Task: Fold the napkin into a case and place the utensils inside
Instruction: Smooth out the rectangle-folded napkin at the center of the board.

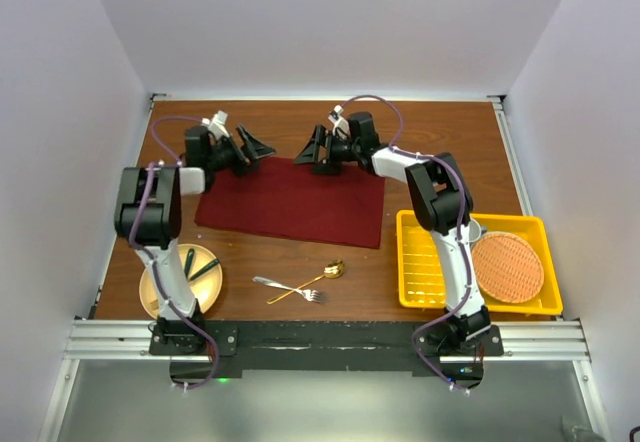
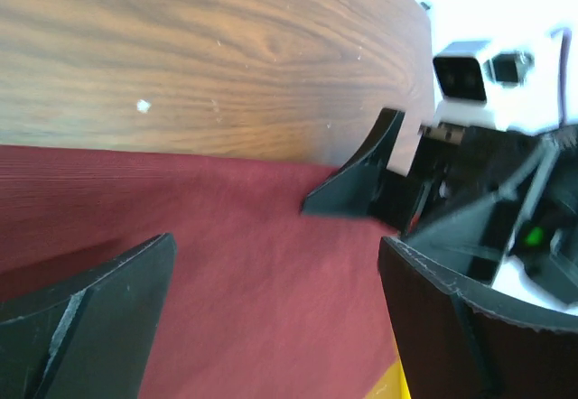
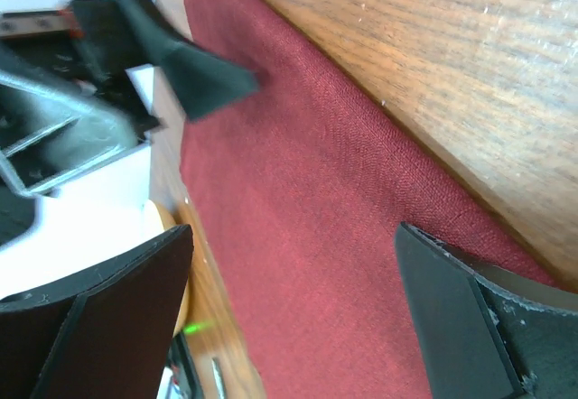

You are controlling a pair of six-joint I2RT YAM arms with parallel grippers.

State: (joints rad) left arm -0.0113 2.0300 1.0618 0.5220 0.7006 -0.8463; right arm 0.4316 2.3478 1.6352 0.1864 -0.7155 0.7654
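Left gripper (image 1: 255, 152) at far edge of napkin (image 1: 290, 207), toward left corner. Jaws apart, nothing between them. Right gripper (image 1: 316, 154) at same far edge, near its middle, jaws also apart and empty. Napkin flat, folded over, mid-table. Cannot tell whether my fingertips touch cloth. Wrist views cut my fingers off at frame bottom; left wrist view blurred on right side. Fork (image 1: 283, 286) and spoon (image 1: 312, 279) crossed, on near side of napkin, apart from it. Yellow basket (image 1: 420, 224) at right, partly hidden behind my right arm; orange mat (image 1: 507, 266) inside.
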